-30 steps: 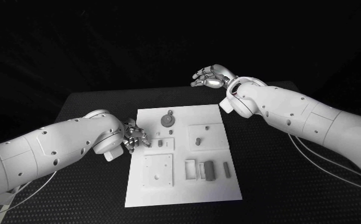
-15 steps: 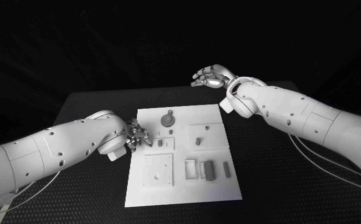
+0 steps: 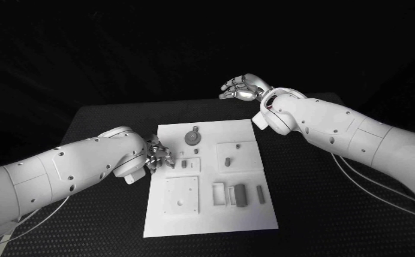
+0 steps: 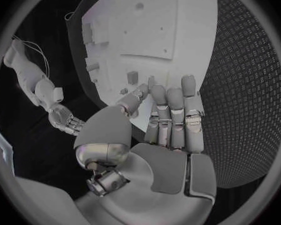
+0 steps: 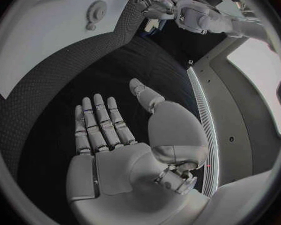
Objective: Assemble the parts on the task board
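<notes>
1. The left hand [image 3: 156, 156] sits at the left edge of the board [image 3: 211, 221], its fingers [image 4: 172, 110] straight, close together and pointing across the white surface; they most likely hold something small.
2. In the left wrist view the fingertips reach a small upright part [image 4: 132, 77] on the board, near it; whether they touch it I cannot tell.
3. The right hand [image 3: 244, 87] hovers past the counter's [image 3: 346, 221] far edge, well apart from the board, its fingers [image 5: 97, 122] open, palm bare, holding nothing.
4. The board lies in the middle of the counter, between the two arms.
5. On it: a round gear [image 3: 193, 137] near the far end, a peg [image 3: 227, 162] on a raised square plate to the right, and a square plate with holes [image 3: 182, 195] toward the near left.
6. Beside that plate are two open boxes, a thick dark cylinder and a thin bar in a row.
</notes>
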You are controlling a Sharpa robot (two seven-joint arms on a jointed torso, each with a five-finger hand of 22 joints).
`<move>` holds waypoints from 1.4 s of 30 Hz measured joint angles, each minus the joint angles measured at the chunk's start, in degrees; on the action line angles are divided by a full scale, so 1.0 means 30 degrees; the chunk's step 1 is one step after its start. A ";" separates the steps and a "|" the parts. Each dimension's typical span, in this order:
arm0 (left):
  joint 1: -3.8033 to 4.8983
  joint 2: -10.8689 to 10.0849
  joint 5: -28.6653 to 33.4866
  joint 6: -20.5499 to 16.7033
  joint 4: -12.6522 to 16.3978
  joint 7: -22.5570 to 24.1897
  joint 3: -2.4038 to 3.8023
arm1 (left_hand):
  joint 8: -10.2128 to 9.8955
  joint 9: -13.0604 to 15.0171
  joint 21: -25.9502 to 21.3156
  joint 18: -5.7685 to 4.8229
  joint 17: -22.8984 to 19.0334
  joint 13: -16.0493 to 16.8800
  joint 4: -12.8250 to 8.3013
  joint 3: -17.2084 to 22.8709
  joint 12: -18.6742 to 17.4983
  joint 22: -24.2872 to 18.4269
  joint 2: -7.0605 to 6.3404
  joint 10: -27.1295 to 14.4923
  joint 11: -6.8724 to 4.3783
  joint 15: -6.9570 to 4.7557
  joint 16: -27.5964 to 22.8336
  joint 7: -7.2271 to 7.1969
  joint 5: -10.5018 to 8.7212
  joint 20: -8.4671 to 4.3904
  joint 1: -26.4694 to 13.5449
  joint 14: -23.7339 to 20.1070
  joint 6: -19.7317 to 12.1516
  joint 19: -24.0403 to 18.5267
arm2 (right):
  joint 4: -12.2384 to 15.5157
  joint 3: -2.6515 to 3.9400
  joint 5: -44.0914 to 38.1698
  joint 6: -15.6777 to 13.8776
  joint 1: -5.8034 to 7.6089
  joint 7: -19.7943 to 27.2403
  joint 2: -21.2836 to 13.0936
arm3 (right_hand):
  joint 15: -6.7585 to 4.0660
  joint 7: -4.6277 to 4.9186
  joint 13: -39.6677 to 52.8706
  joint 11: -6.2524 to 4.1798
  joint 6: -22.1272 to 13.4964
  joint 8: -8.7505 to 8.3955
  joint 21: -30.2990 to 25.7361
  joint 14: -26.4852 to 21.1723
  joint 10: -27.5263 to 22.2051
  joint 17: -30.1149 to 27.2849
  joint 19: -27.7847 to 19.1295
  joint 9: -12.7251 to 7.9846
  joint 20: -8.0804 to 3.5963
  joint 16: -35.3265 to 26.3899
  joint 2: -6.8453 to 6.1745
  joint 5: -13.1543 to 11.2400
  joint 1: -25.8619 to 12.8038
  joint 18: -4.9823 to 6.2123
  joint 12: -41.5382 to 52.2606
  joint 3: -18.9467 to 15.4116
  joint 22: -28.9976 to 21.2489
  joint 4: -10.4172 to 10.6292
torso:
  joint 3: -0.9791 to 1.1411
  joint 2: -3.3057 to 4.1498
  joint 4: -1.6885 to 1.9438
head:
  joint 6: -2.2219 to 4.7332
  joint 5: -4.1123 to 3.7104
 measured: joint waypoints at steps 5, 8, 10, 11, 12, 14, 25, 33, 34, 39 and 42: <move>0.0005 0.0010 -0.0099 0.0006 0.0006 -0.0005 -0.0014 | 0.0037 0.0002 0.0000 -0.0001 0.0001 -0.0016 0.0019 -0.0019 0.0000 -0.0001 0.0000 0.0030 -0.0026 0.0001 0.0000 0.0027 0.0061 -0.0067 0.0002 0.0004 0.0039 0.0069 | 0.0000 0.0000 0.0002 0.0021 0.0000 0.0000 0.0000 | 0.0000 0.0000 0.0000 0.0000 0.0000 0.0000 0.0000 0.0000 -0.0001 0.0001 0.0000 -0.0016 0.0000 0.0000 0.0000 0.0000 0.0000 0.0000 0.0000 0.0000 0.0000 0.0000 | -0.0002 0.0000 0.0000 | -0.0007 0.0004; 0.0010 -0.0008 -0.0142 0.0053 0.0032 -0.0012 -0.0019 | 0.0038 0.0001 0.0000 0.0000 0.0001 -0.0016 0.0020 -0.0021 0.0000 -0.0002 0.0001 0.0031 -0.0026 0.0001 0.0000 0.0029 0.0061 -0.0065 0.0003 0.0004 0.0042 0.0070 | 0.0000 0.0000 0.0004 0.0037 0.0000 0.0000 -0.0005 | 0.0000 0.0000 -0.0018 0.0000 0.0000 0.0000 0.0000 0.0000 0.0000 -0.0009 0.0000 -0.0016 0.0000 -0.0071 0.0000 0.0000 0.0001 0.0000 0.0000 0.0000 -0.0001 0.0000 | -0.0004 0.0000 -0.0002 | -0.0026 0.0004; 0.0013 -0.0024 -0.0162 0.0114 0.0043 -0.0023 -0.0020 | 0.0038 0.0002 0.0000 -0.0001 0.0001 -0.0016 0.0020 -0.0022 0.0000 -0.0002 0.0001 0.0031 -0.0026 0.0001 0.0000 0.0033 0.0061 -0.0065 0.0004 0.0005 0.0047 0.0070 | 0.0000 0.0000 0.0005 0.0044 0.0000 0.0000 -0.0008 | -0.0001 0.0000 -0.0019 0.0000 0.0000 0.0000 0.0000 0.0000 -0.0001 -0.0016 0.0000 -0.0016 0.0000 -0.0072 0.0000 0.0000 0.0001 0.0001 0.0000 0.0000 -0.0001 0.0000 | -0.0005 0.0000 -0.0002 | -0.0035 0.0004; 0.0017 -0.0033 -0.0171 0.0160 0.0051 -0.0032 -0.0021 | 0.0039 0.0002 0.0000 -0.0001 0.0001 -0.0016 0.0020 -0.0022 0.0000 -0.0002 0.0001 0.0032 -0.0026 0.0002 0.0000 0.0040 0.0061 -0.0064 0.0004 0.0005 0.0055 0.0071 | 0.0000 0.0000 0.0005 0.0047 0.0000 0.0000 -0.0008 | 0.0000 0.0000 -0.0019 -0.0001 0.0000 0.0000 0.0000 0.0000 -0.0001 -0.0015 0.0000 -0.0016 0.0000 -0.0072 0.0000 0.0000 0.0001 0.0001 0.0000 0.0000 -0.0002 0.0000 | -0.0005 -0.0002 0.0000 | -0.0044 0.0004; 0.0022 -0.0045 -0.0182 0.0218 0.0063 -0.0044 -0.0029 | 0.0060 0.0005 0.0000 -0.0001 0.0002 -0.0016 0.0020 -0.0022 0.0000 -0.0002 0.0001 0.0033 -0.0027 0.0002 0.0000 0.0042 0.0061 -0.0061 0.0004 0.0005 0.0059 0.0072 | 0.0000 0.0000 0.0006 0.0051 0.0000 0.0000 -0.0008 | 0.0000 0.0000 -0.0019 -0.0001 0.0000 0.0000 0.0000 0.0000 -0.0001 -0.0015 0.0000 -0.0016 0.0000 -0.0071 0.0000 0.0000 0.0001 0.0000 0.0000 0.0000 -0.0002 0.0000 | -0.0007 -0.0002 0.0000 | -0.0048 0.0004; 0.0027 -0.0059 -0.0201 0.0282 0.0082 -0.0055 -0.0039 | 0.0112 0.0012 -0.0001 -0.0001 0.0002 -0.0016 0.0021 -0.0024 0.0000 -0.0003 0.0001 0.0034 -0.0027 0.0003 0.0001 0.0040 0.0059 -0.0037 0.0004 0.0006 0.0063 0.0097 | -0.0001 0.0000 0.0006 0.0055 -0.0001 0.0000 -0.0006 | 0.0000 0.0001 -0.0018 0.0000 0.0000 0.0000 0.0000 0.0000 -0.0001 -0.0015 0.0000 -0.0016 0.0000 -0.0071 0.0000 0.0000 0.0001 0.0000 0.0000 0.0000 -0.0002 0.0000 | -0.0007 -0.0002 -0.0002 | -0.0049 0.0002; 0.0032 -0.0063 -0.0506 0.0382 0.0167 -0.0100 -0.0056 | 0.0292 0.0014 -0.0001 -0.0002 0.0003 -0.0015 0.0041 -0.0049 0.0001 -0.0005 0.0001 0.0043 -0.0023 0.0032 0.0001 0.0016 0.0049 -0.0034 0.0007 0.0034 0.0093 0.0098 | -0.0001 -0.0002 0.0010 0.0097 -0.0002 0.0001 -0.0001 | 0.0000 0.0000 -0.0041 0.0000 0.0000 0.0074 0.0000 -0.0001 -0.0001 -0.0034 0.0000 -0.0015 0.0000 -0.0071 0.0000 0.0000 0.0003 0.0001 0.0000 0.0000 0.0015 0.0000 | -0.0011 -0.0005 0.0005 | -0.0062 0.0002; 0.0020 -0.0024 -0.0700 0.0297 0.0172 -0.0100 -0.0072 | 0.0494 0.0018 0.0000 -0.0002 0.0004 -0.0013 0.0020 -0.0075 0.0001 -0.0007 -0.0023 0.0071 -0.0002 0.0034 0.0000 0.0018 0.0080 -0.0031 0.0031 0.0036 0.0106 0.0099 | 0.0001 -0.0002 0.0012 0.0113 -0.0003 0.0004 -0.0003 | -0.0001 0.0000 -0.0058 0.0000 0.0000 0.0074 -0.0077 0.0000 -0.0002 -0.0033 0.0000 -0.0014 0.0000 -0.0071 -0.0001 0.0000 0.0003 0.0001 0.0000 0.0000 0.0034 0.0000 | -0.0011 -0.0005 0.0007 | -0.0060 -0.0007; 0.0018 -0.0020 -0.0713 0.0288 0.0170 -0.0100 -0.0073 | 0.0553 0.0018 -0.0001 -0.0001 0.0004 -0.0014 0.0020 -0.0076 0.0001 -0.0008 -0.0023 0.0071 -0.0002 0.0034 0.0001 0.0017 0.0093 -0.0032 0.0031 0.0036 0.0107 0.0099 | 0.0002 -0.0002 0.0012 0.0114 -0.0003 0.0004 -0.0002 | 0.0000 0.0000 -0.0058 0.0000 0.0000 0.0074 -0.0077 0.0000 -0.0001 -0.0032 0.0000 -0.0013 0.0000 -0.0071 0.0000 0.0000 0.0003 0.0000 0.0000 0.0000 0.0033 0.0000 | -0.0011 -0.0005 0.0007 | -0.0057 -0.0007; 0.0003 -0.0029 -0.0763 0.0209 0.0200 -0.0079 -0.0077 | 0.0592 0.0020 0.0000 -0.0001 0.0004 -0.0014 0.0034 -0.0097 0.0002 -0.0008 -0.0023 0.0104 -0.0032 -0.0001 0.0000 0.0011 0.0506 -0.0031 0.0031 0.0074 0.0115 0.0101 | 0.0001 -0.0002 0.0013 0.0119 -0.0003 0.0005 0.0007 | 0.0000 0.0000 -0.0057 0.0000 0.0000 0.0074 -0.0077 -0.0001 -0.0002 -0.0031 0.0001 -0.0013 0.0000 -0.0071 -0.0001 0.0000 0.0003 0.0002 -0.0072 0.0000 0.0032 0.0000 | -0.0011 -0.0005 0.0007 | -0.0053 0.0016; -0.0011 -0.0043 -0.0780 0.0101 0.0223 -0.0065 -0.0084 | 0.0592 0.0026 -0.0001 -0.0002 0.0004 -0.0013 -0.0016 -0.0044 0.0003 -0.0009 -0.0025 0.0112 -0.0031 0.0003 0.0000 -0.0003 0.1089 -0.0068 0.0032 0.0198 0.0139 0.0200 | -0.0001 -0.0002 0.0014 0.0121 -0.0003 0.0005 0.0007 | 0.0000 0.0000 -0.0071 0.0000 0.0000 0.0074 -0.0077 0.0000 -0.0002 -0.0030 0.0000 -0.0013 0.0000 -0.0071 -0.0001 0.0000 0.0003 0.0000 -0.0074 -0.0032 0.0032 0.0032 | -0.0009 -0.0005 0.0002 | -0.0053 0.0026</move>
